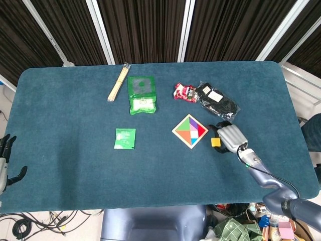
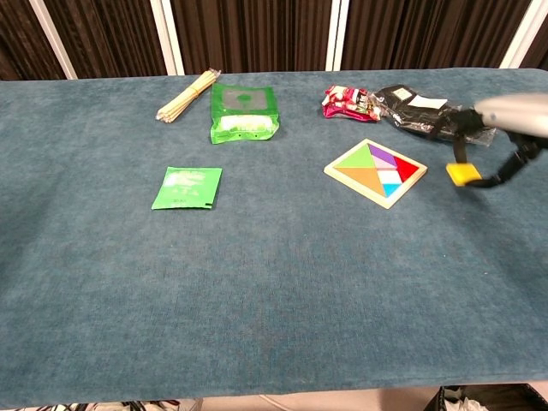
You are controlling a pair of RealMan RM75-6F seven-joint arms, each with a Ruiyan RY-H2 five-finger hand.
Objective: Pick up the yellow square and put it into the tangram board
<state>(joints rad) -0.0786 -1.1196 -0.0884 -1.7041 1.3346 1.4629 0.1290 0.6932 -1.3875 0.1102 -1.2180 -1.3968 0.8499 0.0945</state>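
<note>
Blue desk (image 1: 75, 165), tangram board (image 2: 375, 172), right hand (image 2: 505, 128), yellow square (image 2: 462, 174). The square is held pinched in the fingers (image 2: 511, 169) of the right hand, lifted just beside the board's right edge. Pick-up is judged complete; placement into the board remains. The left hand (image 1: 6, 160) is seen released at the desk's edge.
</note>
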